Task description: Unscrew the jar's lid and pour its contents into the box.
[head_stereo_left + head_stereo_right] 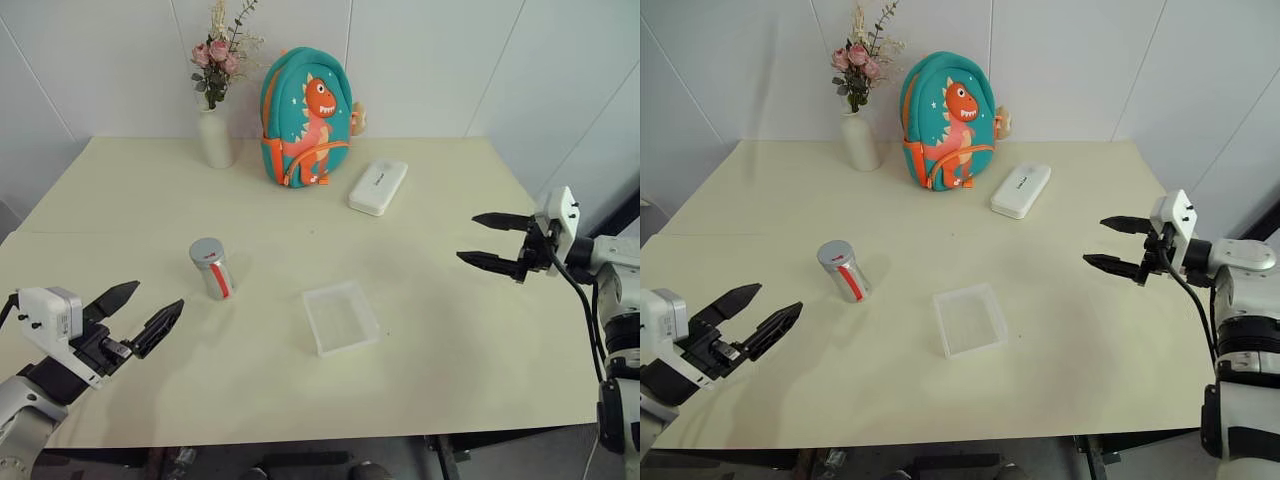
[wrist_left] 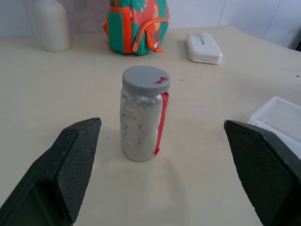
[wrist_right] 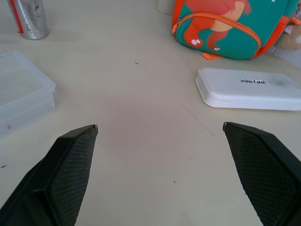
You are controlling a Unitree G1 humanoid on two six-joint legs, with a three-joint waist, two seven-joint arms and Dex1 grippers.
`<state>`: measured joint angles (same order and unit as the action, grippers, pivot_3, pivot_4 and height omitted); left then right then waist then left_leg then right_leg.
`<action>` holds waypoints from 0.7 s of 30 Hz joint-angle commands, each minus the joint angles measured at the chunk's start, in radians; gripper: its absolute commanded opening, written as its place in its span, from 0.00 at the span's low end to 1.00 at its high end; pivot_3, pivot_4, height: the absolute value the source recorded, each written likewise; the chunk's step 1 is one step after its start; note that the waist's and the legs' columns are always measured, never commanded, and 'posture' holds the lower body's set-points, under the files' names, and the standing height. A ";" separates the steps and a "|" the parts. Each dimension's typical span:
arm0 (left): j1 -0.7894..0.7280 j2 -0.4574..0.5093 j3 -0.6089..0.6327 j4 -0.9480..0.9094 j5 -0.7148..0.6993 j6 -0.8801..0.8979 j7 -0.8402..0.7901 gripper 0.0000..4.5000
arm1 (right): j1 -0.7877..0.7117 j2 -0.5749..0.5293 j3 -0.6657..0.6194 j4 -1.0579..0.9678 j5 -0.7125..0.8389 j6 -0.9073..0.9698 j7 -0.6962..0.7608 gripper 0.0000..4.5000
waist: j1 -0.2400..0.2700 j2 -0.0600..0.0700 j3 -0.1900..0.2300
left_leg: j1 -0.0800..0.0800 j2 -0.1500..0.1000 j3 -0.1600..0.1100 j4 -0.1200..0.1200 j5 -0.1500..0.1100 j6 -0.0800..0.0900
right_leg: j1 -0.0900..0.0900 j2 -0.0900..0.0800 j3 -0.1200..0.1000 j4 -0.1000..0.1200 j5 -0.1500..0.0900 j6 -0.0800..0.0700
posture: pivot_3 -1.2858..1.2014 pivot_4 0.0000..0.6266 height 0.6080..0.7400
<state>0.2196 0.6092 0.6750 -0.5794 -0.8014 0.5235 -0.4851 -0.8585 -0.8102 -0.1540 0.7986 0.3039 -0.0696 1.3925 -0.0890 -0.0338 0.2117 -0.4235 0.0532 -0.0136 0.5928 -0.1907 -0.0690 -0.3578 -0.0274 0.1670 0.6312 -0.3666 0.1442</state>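
jar stands upright on the desk, left of centre, grey lid on top, red stripe down its side. in the left wrist view the glass looks cloudy w/ dark specks inside; can't tell how much of the contents is in there. box lies flat on the desk just right of the jar, near but not touching, looks empty.

left gripper hovers at the near left corner of the desk, fingers wide apart, holding nothing; in its wrist view it faces the jar, w/ the jar between the two fingers but further out, no contact. right gripper hangs over the right side of the desk, pointing inward, fingers also apart, nothing in them, well apart from box and jar.

at the back: white vase w/ pink flowers, teal dino backpack beside it, white case lying in front-right of the backpack.
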 commanded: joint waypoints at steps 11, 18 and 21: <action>-0.024 -0.038 -0.090 -0.043 0.153 -0.049 0.123 0.99 | 0.027 0.051 -0.020 -0.121 0.038 0.034 -0.025 1.00 | 0.000 0.000 0.000 | 0.000 0.000 0.000 0.000 0.000 0.000 | 0.000 0.000 0.000 0.001 0.000 0.000 | 0.52 0.24 1.00; -0.044 -0.193 -0.293 -0.080 0.382 -0.088 0.332 0.99 | 0.022 0.108 -0.006 -0.147 0.032 0.044 -0.052 1.00 | 0.003 0.000 0.000 | 0.001 0.000 -0.001 0.003 0.000 0.000 | 0.001 0.001 0.000 0.003 0.001 0.001 | 0.52 0.24 1.00; -0.076 -0.286 -0.425 -0.075 0.497 -0.115 0.423 0.99 | 0.001 0.128 -0.007 -0.131 0.030 0.033 -0.058 1.00 | 0.004 0.000 0.000 | 0.001 -0.001 -0.001 0.004 0.000 0.000 | 0.001 0.001 0.000 0.005 0.001 0.002 | 0.52 0.24 1.00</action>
<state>0.1551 0.3387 0.2904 -0.6252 -0.3629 0.4433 -0.1058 -0.8337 -0.6813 -0.1528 0.6891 0.3216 -0.0216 1.3442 -0.0852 -0.0333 0.2116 -0.4226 0.0520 -0.0144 0.5975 -0.1902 -0.0688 -0.3567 -0.0269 0.1677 0.6368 -0.3654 0.1463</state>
